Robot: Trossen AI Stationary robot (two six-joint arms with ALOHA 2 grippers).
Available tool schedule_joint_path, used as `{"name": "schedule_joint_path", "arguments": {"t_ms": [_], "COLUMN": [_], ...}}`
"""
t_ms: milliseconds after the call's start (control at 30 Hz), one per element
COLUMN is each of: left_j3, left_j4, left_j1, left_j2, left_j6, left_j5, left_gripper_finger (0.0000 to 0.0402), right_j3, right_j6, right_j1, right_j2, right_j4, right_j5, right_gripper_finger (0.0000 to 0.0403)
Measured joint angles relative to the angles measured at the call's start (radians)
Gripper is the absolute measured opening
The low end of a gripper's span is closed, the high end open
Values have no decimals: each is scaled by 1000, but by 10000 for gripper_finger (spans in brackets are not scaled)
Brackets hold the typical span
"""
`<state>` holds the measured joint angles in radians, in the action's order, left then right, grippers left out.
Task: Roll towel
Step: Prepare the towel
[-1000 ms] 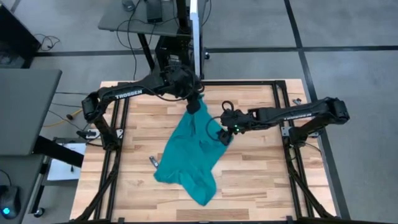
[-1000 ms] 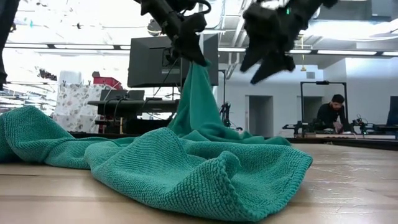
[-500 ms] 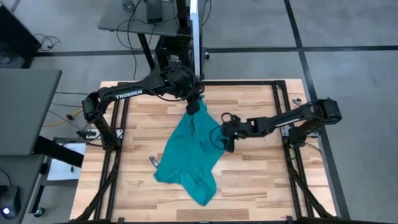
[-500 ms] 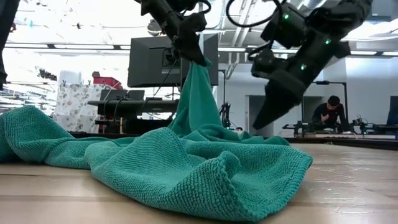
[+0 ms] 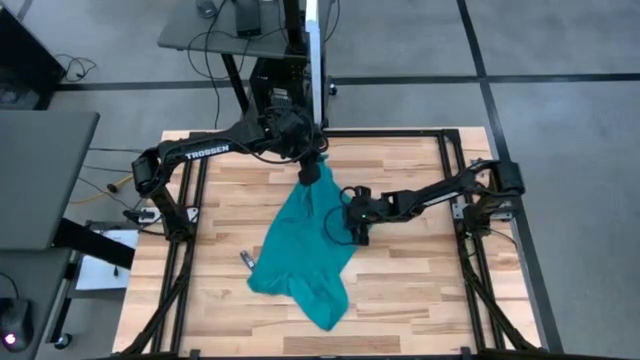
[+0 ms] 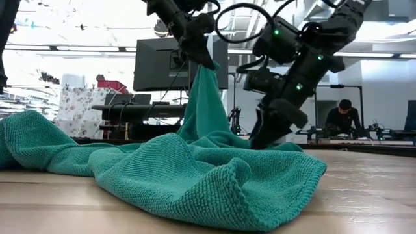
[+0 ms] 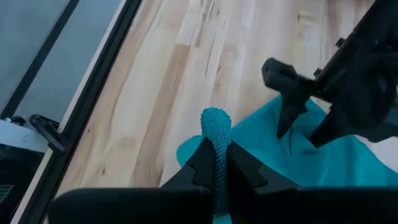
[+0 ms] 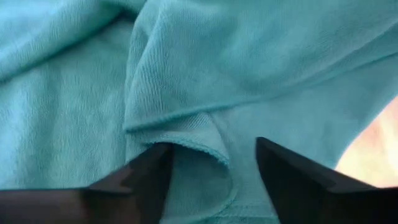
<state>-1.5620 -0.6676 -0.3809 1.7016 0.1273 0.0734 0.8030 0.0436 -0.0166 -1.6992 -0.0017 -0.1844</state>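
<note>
Teal towel (image 5: 305, 250) crumpled mid-bench (image 5: 420, 290), wood-plank top.
Left gripper (image 5: 312, 165) pinching lifted corner; right gripper (image 8: 208, 171) wide over towel's right-side fold; person (image 6: 343, 120) seated beyond.

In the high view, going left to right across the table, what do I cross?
Left arm's shoulder base → small dark object on the wood → left gripper pinching the towel corner up → right gripper at the towel's right edge → right arm's base.
</note>
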Motion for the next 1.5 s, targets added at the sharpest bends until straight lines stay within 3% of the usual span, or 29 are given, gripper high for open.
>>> {"name": "schedule_joint_path", "arguments": {"t_ms": [100,167,533,800,1233,1433,1500], "left_j3": [0,0,0,0,0,0,0], "left_j4": [-3,-13,-16,-43,-52,-66,-66], "left_j1": [0,-1,-97,-221,-350,-349,-345], "left_j2": [-1,-7,-41,-32,-32,-32,-32], "left_j6": [0,-1,-86,-76,-86,-69,-38], "left_j5": [0,-2,-40,-84,-84,-83,-83], "left_gripper_finger": [0,0,0,0,0,1,10], "right_j3": [13,16,16,-37,-58,-58,-58], "right_j6": [-31,-63,-328,-522,-393,-386,-369], "right_j1": [1,1,-66,-292,-686,-806,-832], "right_j2": [52,107,412,534,476,467,467], "right_j4": [-72,-106,-359,-413,-368,-285,-281], "right_j5": [6,25,32,24,25,28,79], "right_gripper_finger": [50,16,0,0,0,0,6]}}
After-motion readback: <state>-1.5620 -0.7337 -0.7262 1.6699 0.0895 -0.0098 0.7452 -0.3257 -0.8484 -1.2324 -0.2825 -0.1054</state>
